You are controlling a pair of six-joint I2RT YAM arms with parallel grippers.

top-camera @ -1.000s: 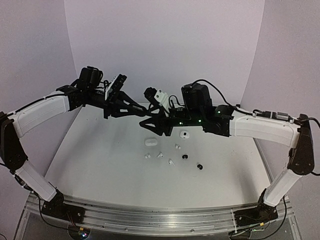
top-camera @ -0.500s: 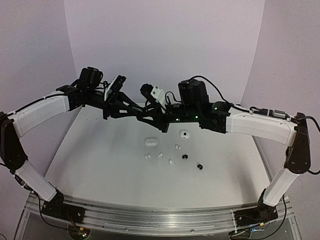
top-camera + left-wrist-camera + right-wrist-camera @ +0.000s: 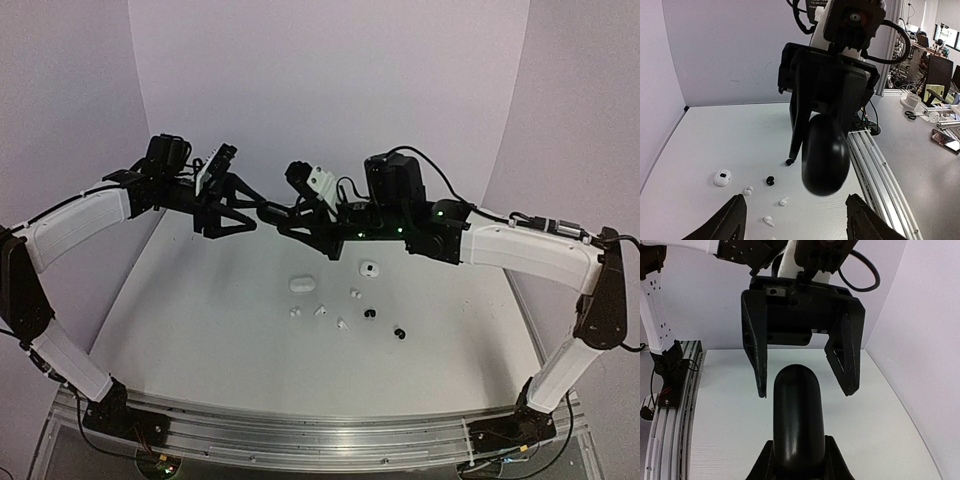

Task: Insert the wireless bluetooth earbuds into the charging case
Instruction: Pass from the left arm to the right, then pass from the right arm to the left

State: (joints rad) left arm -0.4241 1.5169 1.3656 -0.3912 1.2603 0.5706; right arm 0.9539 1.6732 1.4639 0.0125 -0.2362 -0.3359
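We hold both arms raised, reaching in from 9 and 3 o'clock to face each other near centre. Our left end effector (image 3: pixel 240 212) is spread wide. Our right end effector (image 3: pixel 283 220), pointing toward 9 o'clock, clamps a black case (image 3: pixel 270 212).

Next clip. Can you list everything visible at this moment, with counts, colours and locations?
table: one, white, under everything.
rail: one, silver, along the table's near edge.
white earbuds: four, white, loose near the table's middle.
black earbuds: two, black, on the table just right of the white ones.
white cases: two, white, on the table just beyond the earbuds.
black case: one, black, held off the table.
left end effector: one, black, open, raised, facing the black case.
right end effector: one, black, raised, shut on the black case.
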